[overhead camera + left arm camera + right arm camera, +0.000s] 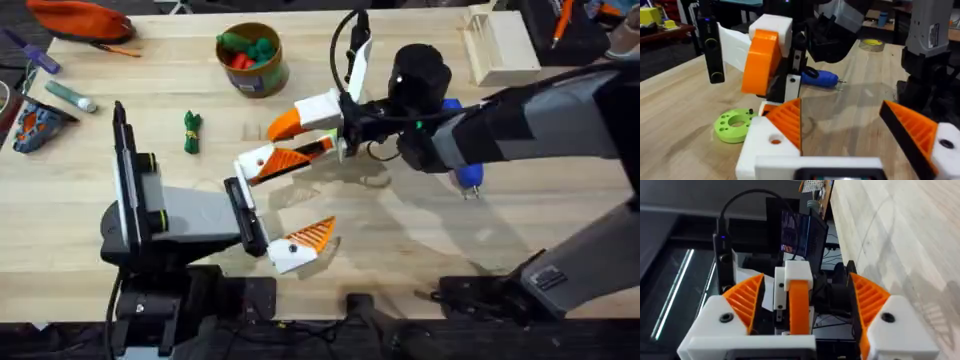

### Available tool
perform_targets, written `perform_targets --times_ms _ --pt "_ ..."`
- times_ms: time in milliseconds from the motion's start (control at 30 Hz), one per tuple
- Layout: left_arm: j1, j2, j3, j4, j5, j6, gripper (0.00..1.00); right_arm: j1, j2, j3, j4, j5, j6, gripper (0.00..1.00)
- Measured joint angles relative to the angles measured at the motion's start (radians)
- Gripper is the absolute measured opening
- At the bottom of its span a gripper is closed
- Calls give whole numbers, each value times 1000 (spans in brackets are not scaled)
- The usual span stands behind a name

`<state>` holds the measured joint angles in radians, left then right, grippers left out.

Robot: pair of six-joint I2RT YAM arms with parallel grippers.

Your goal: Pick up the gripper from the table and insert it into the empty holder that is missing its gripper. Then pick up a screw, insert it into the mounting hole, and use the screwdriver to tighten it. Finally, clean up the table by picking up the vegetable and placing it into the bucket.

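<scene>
My left gripper point(315, 192) point(840, 107) is open wide over the table's middle. The orange ribbed gripper piece point(282, 160) point(789, 122) sits in the white holder point(252, 166) point(762, 145) on its far finger, and orange shows through the mounting hole point(775, 141). My right gripper point(292, 136) point(805, 277) is rolled on its side and open. That finger lies between its pads and touches neither. The blue screwdriver point(466, 177) point(822, 78) lies under my right arm. The dark green vegetable point(192, 132) lies left of the bucket point(268, 76). The screw stands in the lime-green disc.
Red and green toy pieces point(248, 50) fill the bucket. A lime-green disc point(734, 125) lies beside the left fingers. An orange pouch point(80, 18), pens point(68, 95) and a small toy point(35, 125) crowd the far left. A wooden box point(500, 45) stands at the back right.
</scene>
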<state>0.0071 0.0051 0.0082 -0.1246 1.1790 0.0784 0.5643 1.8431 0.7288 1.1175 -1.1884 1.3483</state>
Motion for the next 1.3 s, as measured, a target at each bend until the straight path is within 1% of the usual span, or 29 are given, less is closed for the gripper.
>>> perform_targets --times_ms 67,133,233,333,500,600,733,833,900,967,1133,1200,1300 --pt "0 0 0 0 0 0 987 -5 -1 0 -6 3 -16 873" --pt "0 0 0 0 0 0 987 -20 -15 -1 -48 7 -40 873" --pt "0 0 0 0 0 0 988 -63 -79 -1 -193 15 -109 873" --pt "0 0 0 0 0 0 989 -116 -175 -1 -400 29 -220 876" --pt "0 0 0 -1 3 0 988 -207 -325 33 -835 76 -474 876" --pt "0 0 0 -1 3 0 988 -263 -383 108 -1117 123 -643 876" --pt "0 0 0 -1 3 0 986 -325 -413 258 -1468 214 -867 877" --pt "0 0 0 -1 4 0 987 -338 -412 387 -1702 331 -1025 878" --pt "0 0 0 -1 3 0 988 -333 -412 456 -1807 419 -1106 878" --pt "0 0 0 -1 4 0 987 -320 -412 518 -1894 531 -1177 876" --pt "0 0 0 -1 4 0 987 -265 -408 614 -2020 808 -1299 878" --pt "0 0 0 -1 4 0 987 -235 -392 639 -2045 914 -1334 876" --pt "0 0 0 -1 4 0 988 -190 -343 671 -2087 1042 -1377 867"
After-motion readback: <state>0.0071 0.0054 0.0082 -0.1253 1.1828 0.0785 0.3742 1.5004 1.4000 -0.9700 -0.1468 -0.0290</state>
